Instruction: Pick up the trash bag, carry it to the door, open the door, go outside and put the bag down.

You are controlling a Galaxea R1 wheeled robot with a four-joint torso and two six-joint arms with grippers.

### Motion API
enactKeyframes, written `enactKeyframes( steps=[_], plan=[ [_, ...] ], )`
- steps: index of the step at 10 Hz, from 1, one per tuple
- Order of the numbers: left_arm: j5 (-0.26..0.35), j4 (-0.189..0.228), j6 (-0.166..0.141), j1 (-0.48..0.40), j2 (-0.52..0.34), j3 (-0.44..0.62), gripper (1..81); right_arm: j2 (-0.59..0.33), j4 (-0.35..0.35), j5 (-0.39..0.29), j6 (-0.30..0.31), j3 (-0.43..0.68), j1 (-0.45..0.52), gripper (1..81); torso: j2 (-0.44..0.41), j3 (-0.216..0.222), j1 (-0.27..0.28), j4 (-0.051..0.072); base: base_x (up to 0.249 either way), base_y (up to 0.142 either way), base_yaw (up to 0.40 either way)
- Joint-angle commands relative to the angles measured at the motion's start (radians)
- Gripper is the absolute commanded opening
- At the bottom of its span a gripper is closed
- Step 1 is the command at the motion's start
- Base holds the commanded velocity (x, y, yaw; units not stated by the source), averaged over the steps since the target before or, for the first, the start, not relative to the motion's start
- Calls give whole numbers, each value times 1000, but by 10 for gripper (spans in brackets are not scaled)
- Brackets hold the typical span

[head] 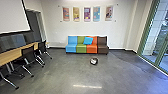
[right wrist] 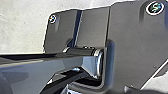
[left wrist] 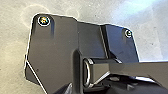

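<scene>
I am looking out across the grey floor (head: 57, 75); well ahead of both claws, a small, round, dark bundle (head: 94, 61) with some white on it is lying on that floor, and I am taking it for the trash bag, though I am not making out enough to be certain; beyond it, farther from the claws, a sofa (head: 81, 48) in blue, green, orange and brown is standing by the wall; off on the left claw's side, black chairs (head: 28, 53) are standing along a long table (head: 12, 53); off on the right claw's side, a green-framed glass wall (head: 152, 42) is running forward, and I am guessing the door is in it.

I cannot tell whether the left claw or the right claw is standing wide or narrow; with the bundle lying well apart from the robot, I am judging the approach to the pick-up to be the step in hand; the next move, as I am reading it, is calling for a straight, unhurried drive forward, then a bend low enough for a claw to be reaching the bundle without nudging it away.
</scene>
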Motion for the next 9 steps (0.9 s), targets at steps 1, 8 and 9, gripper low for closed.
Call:
enactKeyframes(
  steps=[1, 8, 9],
  plan=[
    [45, 7, -4, -36, -1, 12, 811, 1, -5, -55, -13, 14, 32, 811, 0, 0, 0, 0, 134, 0, 0],
    [45, 10, -4, -36, 2, 12, 811, 1, -5, -55, -13, 12, 31, 811, 0, 0, 0, 0, 147, 0, 0],
    [45, 10, -4, -36, 3, 12, 811, 1, -5, -55, -13, 12, 34, 811, 0, 0, 0, 0, 151, 0, 0]
  ],
)
